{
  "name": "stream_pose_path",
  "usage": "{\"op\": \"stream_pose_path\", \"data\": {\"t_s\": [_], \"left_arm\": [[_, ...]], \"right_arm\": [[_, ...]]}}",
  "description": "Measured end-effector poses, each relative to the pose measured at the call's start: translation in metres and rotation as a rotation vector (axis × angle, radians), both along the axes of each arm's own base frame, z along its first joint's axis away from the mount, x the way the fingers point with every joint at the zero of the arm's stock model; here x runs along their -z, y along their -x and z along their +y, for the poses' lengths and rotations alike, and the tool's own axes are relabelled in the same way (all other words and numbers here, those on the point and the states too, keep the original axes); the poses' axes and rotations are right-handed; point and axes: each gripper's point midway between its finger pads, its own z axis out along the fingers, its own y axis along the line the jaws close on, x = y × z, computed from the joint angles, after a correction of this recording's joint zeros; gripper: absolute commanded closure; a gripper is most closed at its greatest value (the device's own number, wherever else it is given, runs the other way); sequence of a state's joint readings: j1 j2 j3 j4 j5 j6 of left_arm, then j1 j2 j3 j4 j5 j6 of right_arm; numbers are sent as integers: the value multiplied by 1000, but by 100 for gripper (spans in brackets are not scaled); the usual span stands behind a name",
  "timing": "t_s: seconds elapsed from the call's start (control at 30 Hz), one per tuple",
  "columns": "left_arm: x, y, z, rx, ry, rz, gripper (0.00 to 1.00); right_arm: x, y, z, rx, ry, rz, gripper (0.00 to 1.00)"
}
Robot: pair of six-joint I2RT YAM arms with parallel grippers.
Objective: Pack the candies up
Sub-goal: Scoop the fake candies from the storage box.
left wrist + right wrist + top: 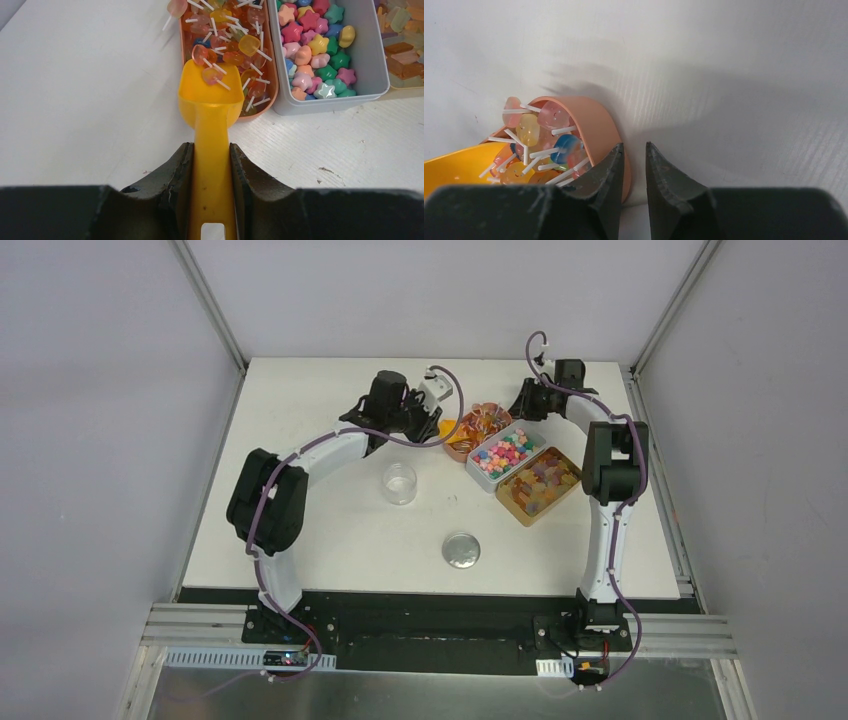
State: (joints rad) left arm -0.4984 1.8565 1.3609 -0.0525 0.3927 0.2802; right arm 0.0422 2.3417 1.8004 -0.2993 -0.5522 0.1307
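Left fingers [211, 165]: pinching the flat handle of the orange plastic scoop [210, 107]; handle's long axis runs straight out from the gripper toward the trays
Scoop bowl: lip rests over the near rim of the oval salmon-pink plastic tray [274, 85]; one or two small lollipops [212, 75] sit at its mouth
Candies: lollipops in the pink tray; pastel star sweets [312, 45] in the grey rectangular tub beside it; amber gummy chunks [540, 485] in the tan tray, rightmost
Right fingers [634, 172]: narrowly parted, just outside the pink tray's far rim; whether they actually press it, cannot tell
Key relation: clear glass jar [399, 483] stands on the white tabletop [330, 530] nearer the bases than the scoop, on the left arm's side; left arm nearer; judgement: load must swing back toward it
Round silver lid [461, 550]: apart, nearer still
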Motion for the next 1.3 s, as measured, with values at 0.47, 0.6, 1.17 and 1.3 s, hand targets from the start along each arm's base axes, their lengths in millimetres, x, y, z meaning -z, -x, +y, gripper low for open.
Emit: {"op": "stream_pose_path", "data": {"t_s": [0.47, 0.6, 1.17, 1.3], "left_arm": [[0, -1, -1, -4, 19, -23, 100], [2, -1, -1, -3, 21, -28, 100], [4, 0, -4, 8, 26, -46, 100], [7, 0, -7, 13, 27, -49, 100]], "right_arm": [[1, 0, 2, 5, -32, 0, 75], [1, 1, 2, 4, -37, 0, 75], [1, 1, 2, 1, -43, -1, 75], [1, 1, 2, 1, -44, -1, 75]]}}
